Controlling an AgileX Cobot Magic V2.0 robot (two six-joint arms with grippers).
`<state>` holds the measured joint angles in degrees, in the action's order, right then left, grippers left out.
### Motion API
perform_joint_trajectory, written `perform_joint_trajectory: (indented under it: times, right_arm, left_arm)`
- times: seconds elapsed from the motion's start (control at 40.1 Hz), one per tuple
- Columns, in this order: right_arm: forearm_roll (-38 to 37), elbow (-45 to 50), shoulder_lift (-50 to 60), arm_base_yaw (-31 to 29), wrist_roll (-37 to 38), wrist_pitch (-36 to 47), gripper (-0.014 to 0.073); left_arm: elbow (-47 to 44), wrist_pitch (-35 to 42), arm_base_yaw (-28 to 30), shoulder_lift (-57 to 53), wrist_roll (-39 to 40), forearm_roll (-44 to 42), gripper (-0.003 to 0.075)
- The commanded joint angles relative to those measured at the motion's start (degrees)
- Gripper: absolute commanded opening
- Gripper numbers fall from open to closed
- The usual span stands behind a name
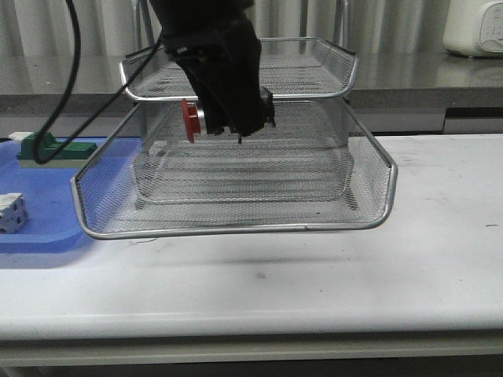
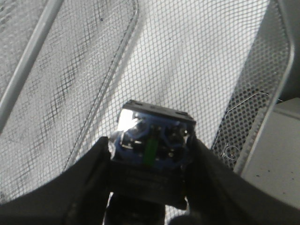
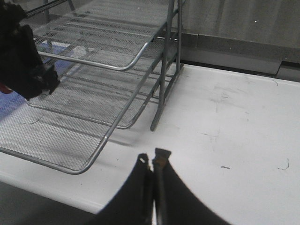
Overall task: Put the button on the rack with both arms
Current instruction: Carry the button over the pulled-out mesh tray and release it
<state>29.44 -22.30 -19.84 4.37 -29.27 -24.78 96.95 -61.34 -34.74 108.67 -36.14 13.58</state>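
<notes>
Gripping button (image 2: 152, 140), left claw (image 2: 150, 154); rack (image 1: 236, 188) seemingly below.

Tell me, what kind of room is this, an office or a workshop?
Probably a lab or test bench: a plain white table with a wire-mesh rack, a blue tray holding small blocks, and a robot's left gripper holding a red-capped button above it.

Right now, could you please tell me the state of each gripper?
Left gripper: fingers closed on the button, held above the rack's lower tray.
Right gripper: fingers closed, holding nothing, over the table.
</notes>
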Motion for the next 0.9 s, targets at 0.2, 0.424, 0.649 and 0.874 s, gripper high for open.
perform_joint_trajectory:
  times: [0.2, 0.424, 0.649, 0.874]
  right_arm:
    - [0.89, -1.65, -0.29, 0.04, -0.09, 3.93, -0.0060]
    - [0.89, -1.65, -0.29, 0.04, -0.09, 3.93, -0.0060]
    - [0.89, -1.65, -0.29, 0.04, -0.09, 3.93, -0.0060]
    - [0.89, -1.65, -0.29, 0.04, -0.09, 3.93, -0.0060]
  left_arm:
    - [1.56, 3.88, -0.40, 1.00, 0.60, 0.25, 0.0127]
    - [1.56, 2.82, -0.40, 2.92, 0.60, 0.00, 0.0274]
    - [2.14, 1.92, -0.40, 2.93, 0.60, 0.00, 0.0518]
    - [6.44, -4.56, -0.40, 2.93, 0.60, 0.00, 0.0559]
